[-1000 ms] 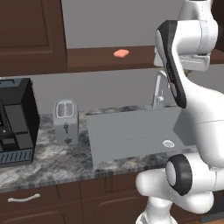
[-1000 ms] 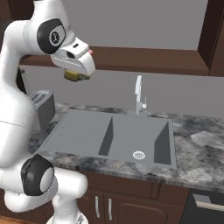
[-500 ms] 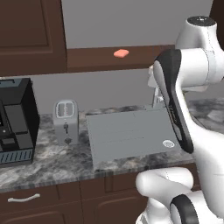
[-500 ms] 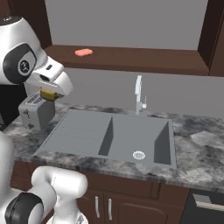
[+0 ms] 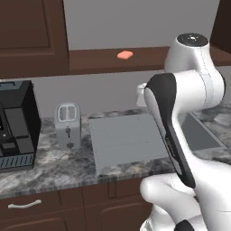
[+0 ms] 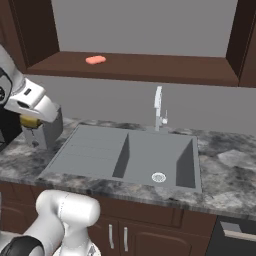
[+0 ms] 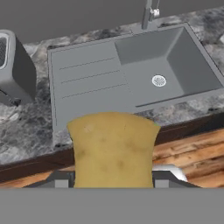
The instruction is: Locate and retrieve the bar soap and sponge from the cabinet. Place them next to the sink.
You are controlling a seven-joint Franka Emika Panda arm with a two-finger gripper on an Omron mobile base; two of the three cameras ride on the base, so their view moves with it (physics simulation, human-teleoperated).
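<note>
Hand view: sponge in the grip, arm swung down toward the counter

Hand view shows the gripper (image 7: 113, 183) closed on the sponge (image 7: 113, 148), the yellow block clamped between its fingers and filling the lower middle of the picture. Compared with a second ago, the arm has swung from high in front of the shelf down and to the robot's left, and the hand now hangs low over the counter edge, near the toaster (image 6: 49, 131). In the right base view the gripper (image 6: 31, 131) sits just in front of that toaster with the sponge (image 6: 29, 121) tucked under the white hand.

That shift suggests the first item is out of the cabinet (image 6: 150, 67) and on its way to being set down. The sink (image 7: 105, 83) lies ahead of and below the gripper, its ribbed drainboard nearest and the basin with the drain farther off to the right. Bare stone counter (image 7: 26, 131) beside the drainboard lies below and to the left of the sponge; that looks like the likely drop spot.

The soap (image 6: 95, 60) lies on the cabinet shelf, well above and behind the gripper, not yet fetched
</note>
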